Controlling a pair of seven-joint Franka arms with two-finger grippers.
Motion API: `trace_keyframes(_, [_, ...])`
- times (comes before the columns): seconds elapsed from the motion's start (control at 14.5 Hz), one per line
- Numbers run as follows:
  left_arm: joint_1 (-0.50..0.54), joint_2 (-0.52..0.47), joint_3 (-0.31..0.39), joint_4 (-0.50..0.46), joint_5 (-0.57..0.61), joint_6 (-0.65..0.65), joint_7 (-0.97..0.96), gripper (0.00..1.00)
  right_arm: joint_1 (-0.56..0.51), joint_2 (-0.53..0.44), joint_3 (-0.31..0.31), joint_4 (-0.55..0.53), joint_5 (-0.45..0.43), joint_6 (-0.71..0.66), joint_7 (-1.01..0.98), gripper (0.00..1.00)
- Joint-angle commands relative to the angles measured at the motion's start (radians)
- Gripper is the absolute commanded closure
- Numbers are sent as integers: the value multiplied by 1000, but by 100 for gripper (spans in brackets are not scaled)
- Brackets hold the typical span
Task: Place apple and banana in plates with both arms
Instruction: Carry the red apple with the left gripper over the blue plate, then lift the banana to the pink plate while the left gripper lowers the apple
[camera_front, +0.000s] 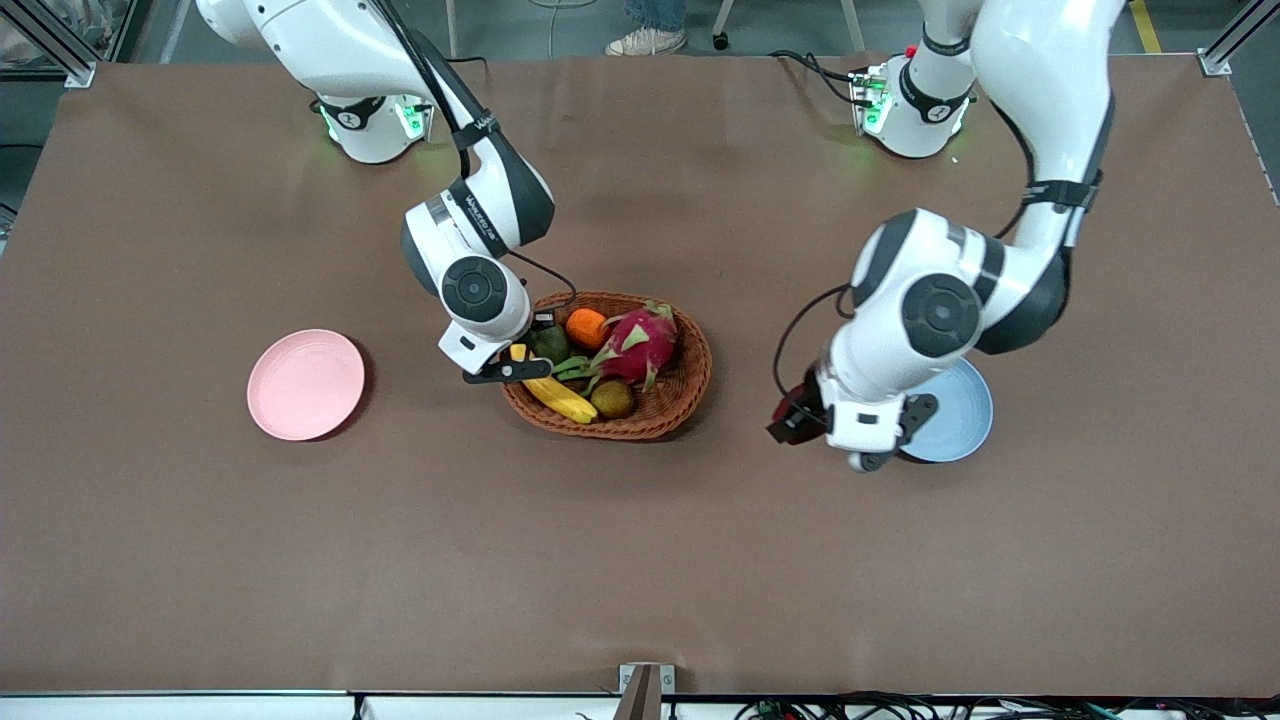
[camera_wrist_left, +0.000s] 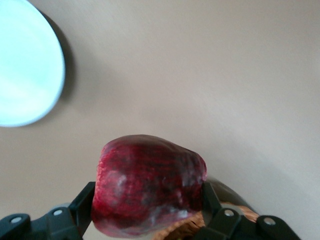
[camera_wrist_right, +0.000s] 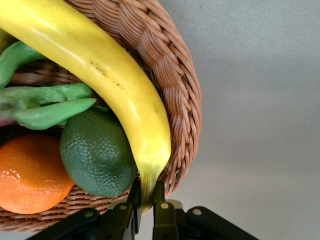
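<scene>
The yellow banana (camera_front: 558, 396) lies in the wicker basket (camera_front: 680, 385) along its rim. My right gripper (camera_front: 512, 371) is shut on the banana's end at the basket's edge toward the right arm's end; the right wrist view shows the fingers (camera_wrist_right: 134, 197) pinching the banana (camera_wrist_right: 110, 85) tip. My left gripper (camera_front: 797, 420) is shut on the dark red apple (camera_front: 795, 408), over bare table between the basket and the light blue plate (camera_front: 965, 415). In the left wrist view the apple (camera_wrist_left: 147, 185) fills the jaws and the blue plate (camera_wrist_left: 25, 65) lies beside it. The pink plate (camera_front: 305, 385) sits toward the right arm's end.
The basket also holds a pink dragon fruit (camera_front: 640, 343), an orange (camera_front: 586, 327), a dark green fruit (camera_front: 550, 343) and a brown kiwi (camera_front: 613, 399). The left arm's wrist hangs over part of the blue plate.
</scene>
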Motion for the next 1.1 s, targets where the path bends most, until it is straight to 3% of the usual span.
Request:
trace_keyframes(0.0, [82,-36,-7,-25,13,-54,136,64,7,-4,-7,2,8,-2,13,94])
trace_keyframes(0.28, [217,-27,-8,-71,83,-90,346,66,3,-19,-8,46,8,-48,17,100])
trace_keyframes(0.55, [314,12,-8,-126,109,-77,434,65,-11,-66,-16,166,11,-212,16,100])
trace_keyframes(0.76, [395,72,-16,-147,103,-36,509,64,-118,-68,-16,287,25,-376,19,100])
trace_keyframes(1.03, [400,92,-37,-241,102,74,525,63,-316,-83,-17,280,56,-387,125,100])
